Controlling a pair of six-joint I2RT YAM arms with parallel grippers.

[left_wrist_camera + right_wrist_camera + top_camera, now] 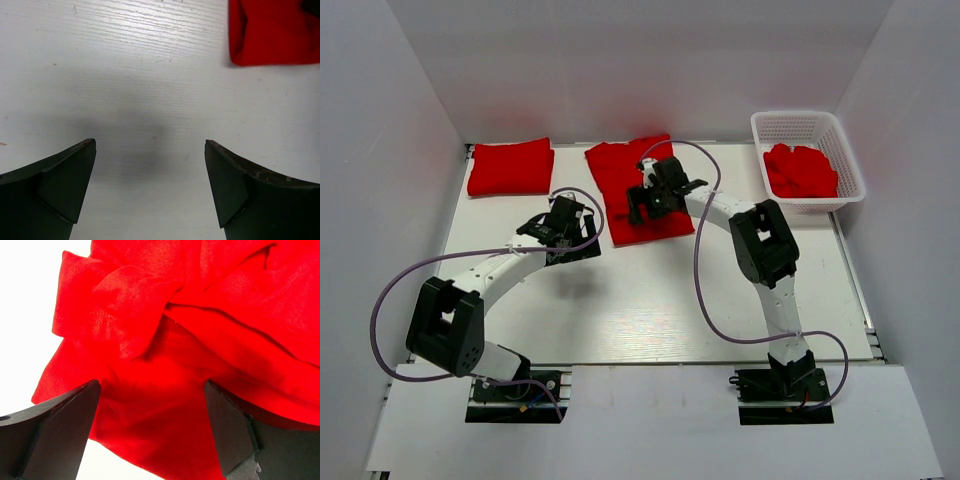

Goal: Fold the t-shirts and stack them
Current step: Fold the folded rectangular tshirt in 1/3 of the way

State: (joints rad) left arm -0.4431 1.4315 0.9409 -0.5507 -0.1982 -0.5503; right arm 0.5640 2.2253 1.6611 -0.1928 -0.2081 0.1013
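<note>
Claws of both arms are seen spread wide, and nothing is pinched by either. Closest to the near edge, the left claw (150, 144) is held over bare tabletop (650, 300), left of the middle. The near left corner of the middle t-shirt (618, 190) is seen just beyond it and to its right, apart from the claw. Further out, the right claw (150, 385) is hung directly above this same t-shirt, whose cloth is rumpled and bunched. Whether the cloth is touched by the claw cannot be told. This shirt is judged to be only partly folded.

At the far left corner of the tabletop a folded t-shirt (510, 167) is laid flat as a neat rectangle, so one piece, perhaps more, is judged finished. At the far right corner, crumpled t-shirts (800, 172) are heaped inside the white basket (847, 150). These are not yet folded, and the stacking is judged as hardly begun.
</note>
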